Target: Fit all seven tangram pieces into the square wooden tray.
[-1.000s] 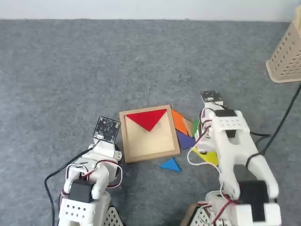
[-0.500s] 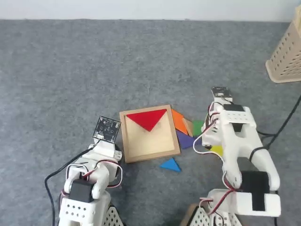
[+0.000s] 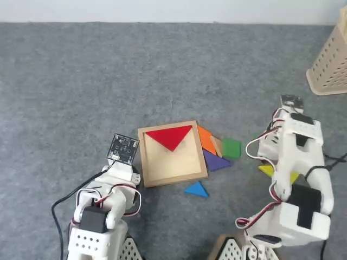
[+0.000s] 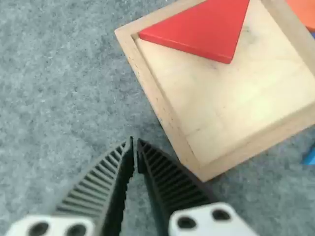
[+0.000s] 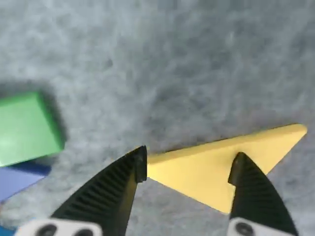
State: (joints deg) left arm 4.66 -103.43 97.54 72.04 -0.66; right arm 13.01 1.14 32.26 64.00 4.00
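The square wooden tray (image 3: pixel 200 162) lies mid-table with a red triangle (image 3: pixel 170 136) in its far part. Just right of it lie an orange piece (image 3: pixel 206 139), a tan piece (image 3: pixel 218 145), a green square (image 3: pixel 231 148) and a purple triangle (image 3: pixel 216 161). A blue triangle (image 3: pixel 197 189) lies in front of the tray. My right gripper (image 5: pixel 190 160) is open over the yellow triangle (image 5: pixel 197 174): one fingertip (image 5: pixel 140 157) touches its pointed corner, the other stands over its face. My left gripper (image 4: pixel 134 145) is shut above the mat beside the tray's (image 4: pixel 147 93) left edge.
A beige perforated basket (image 3: pixel 331 59) stands at the far right. Grey mat (image 3: pixel 108 76) stretches open behind and left of the tray. The right arm (image 3: pixel 295 146) covers part of the yellow triangle (image 3: pixel 267 170); its cables hang near the green square.
The right arm has swung to the right, away from the tray, and the yellow triangle has slid right with it. The green square now lies uncovered. The left arm has not moved.
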